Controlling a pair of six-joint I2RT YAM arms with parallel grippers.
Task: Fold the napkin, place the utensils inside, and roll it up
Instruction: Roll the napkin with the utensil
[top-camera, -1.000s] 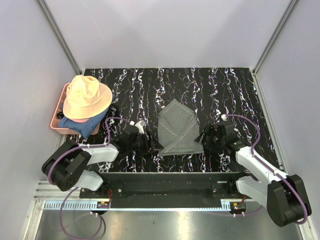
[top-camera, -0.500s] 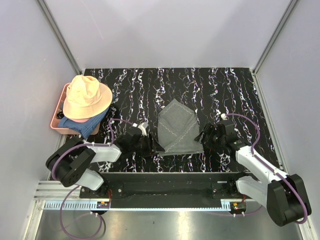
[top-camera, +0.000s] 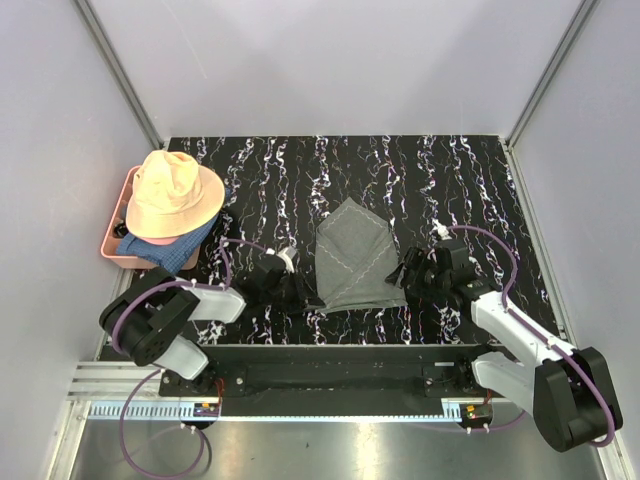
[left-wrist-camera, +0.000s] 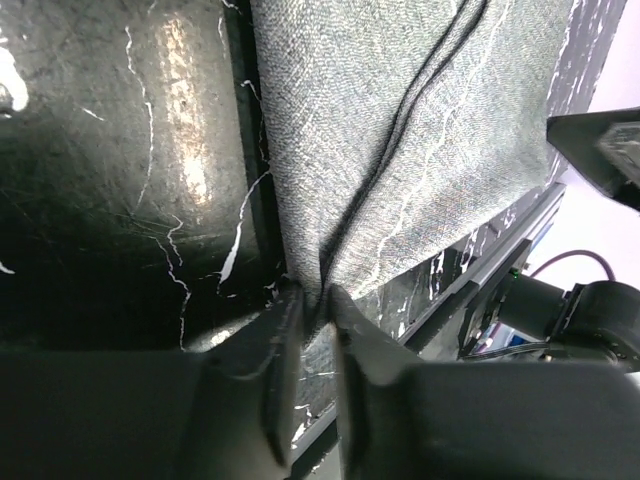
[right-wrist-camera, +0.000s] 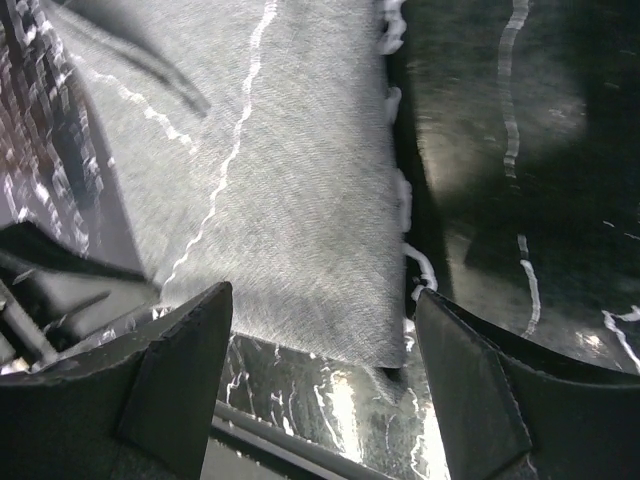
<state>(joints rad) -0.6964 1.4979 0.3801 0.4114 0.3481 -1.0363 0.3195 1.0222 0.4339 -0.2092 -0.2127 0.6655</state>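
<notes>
Top view. The grey napkin (top-camera: 352, 255) lies partly folded on the black, white-veined surface (top-camera: 440, 180), just toward 6 o'clock from its centre. Its folded layers taper to a peak at 12 o'clock and its broad edge faces 6 o'clock.

Your left tool (top-camera: 300, 292) sits at the napkin's 8 o'clock corner. Your right tool (top-camera: 405, 272) sits at its 4 o'clock corner.

At 9 o'clock on the surface, a peach hat (top-camera: 175, 195) rests on a blue cloth (top-camera: 165, 250) in a pink tray (top-camera: 112, 250), well apart from the napkin.

Left wrist view. The left tool's two fingers (left-wrist-camera: 275, 350) are drawn nearly together, with the napkin's corner pinched in the narrow slit between them. Cloth folds fan away from the pinch toward 1 o'clock.

Right wrist view. Your right tool's fingers (right-wrist-camera: 180, 350) stand wide apart and hold nothing. The napkin's near corner and stitched edge lie flat on the surface in the gap between them. Whether either fingertip touches the cloth cannot be told.
</notes>
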